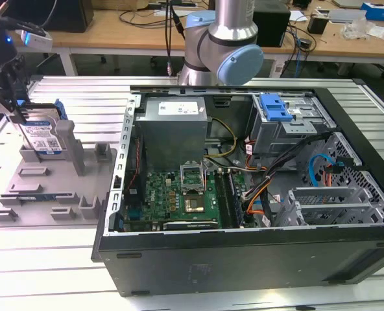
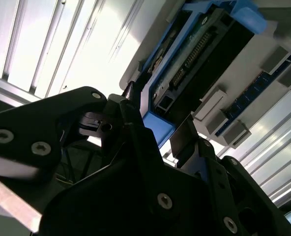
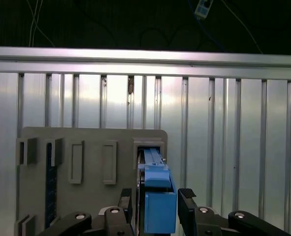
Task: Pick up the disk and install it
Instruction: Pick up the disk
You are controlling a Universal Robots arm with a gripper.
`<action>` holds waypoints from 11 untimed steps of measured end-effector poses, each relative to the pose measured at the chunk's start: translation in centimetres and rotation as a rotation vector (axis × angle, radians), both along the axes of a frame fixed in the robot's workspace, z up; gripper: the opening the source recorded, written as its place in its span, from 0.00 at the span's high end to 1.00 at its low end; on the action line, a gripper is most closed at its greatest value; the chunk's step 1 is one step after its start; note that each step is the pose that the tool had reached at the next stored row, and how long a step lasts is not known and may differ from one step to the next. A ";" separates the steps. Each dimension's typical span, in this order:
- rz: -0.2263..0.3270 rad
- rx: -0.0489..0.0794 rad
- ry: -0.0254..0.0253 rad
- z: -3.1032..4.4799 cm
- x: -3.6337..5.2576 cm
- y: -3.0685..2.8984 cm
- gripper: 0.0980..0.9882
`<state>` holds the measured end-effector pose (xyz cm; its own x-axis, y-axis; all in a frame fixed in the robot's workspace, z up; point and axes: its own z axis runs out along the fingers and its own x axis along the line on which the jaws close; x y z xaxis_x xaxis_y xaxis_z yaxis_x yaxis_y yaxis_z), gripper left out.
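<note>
The disk stands on edge in a slot of the grey holder tray at the exterior view's left; it is a silver drive with a white-and-blue label in a blue carrier bracket. My gripper comes down on its top edge. In the first wrist view the blue carrier sits between the two black fingers of my gripper, with a thin gap on one side. The second wrist view shows my gripper straddling the disk's blue edge. The jaws are open around it.
The open computer case lies at the exterior view's right, with a grey power supply, a motherboard and a drive cage with a blue latch panel. The arm's base stands behind the case. Ribbed metal table surrounds the tray.
</note>
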<state>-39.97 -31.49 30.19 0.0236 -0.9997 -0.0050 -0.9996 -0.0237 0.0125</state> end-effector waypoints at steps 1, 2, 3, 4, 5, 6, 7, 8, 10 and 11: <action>0.000 0.000 0.0001 -0.04 0.00 0.00 0.55; 0.000 0.000 0.0001 -0.06 -0.01 0.00 0.55; 0.000 0.000 0.0000 -0.11 -0.01 0.00 0.55; 0.000 0.000 0.0001 -0.15 -0.01 0.00 0.55; 0.000 0.000 0.0001 -0.16 -0.01 0.00 0.55; 0.000 0.000 0.0001 -0.17 -0.01 0.00 0.55; 0.000 0.001 -0.0001 -0.18 -0.01 0.01 0.55; 0.000 0.001 -0.0002 -0.19 -0.01 0.01 0.56; 0.000 0.001 -0.0002 -0.21 -0.01 0.01 0.65; 0.000 0.001 -0.0002 -0.24 0.00 0.00 0.65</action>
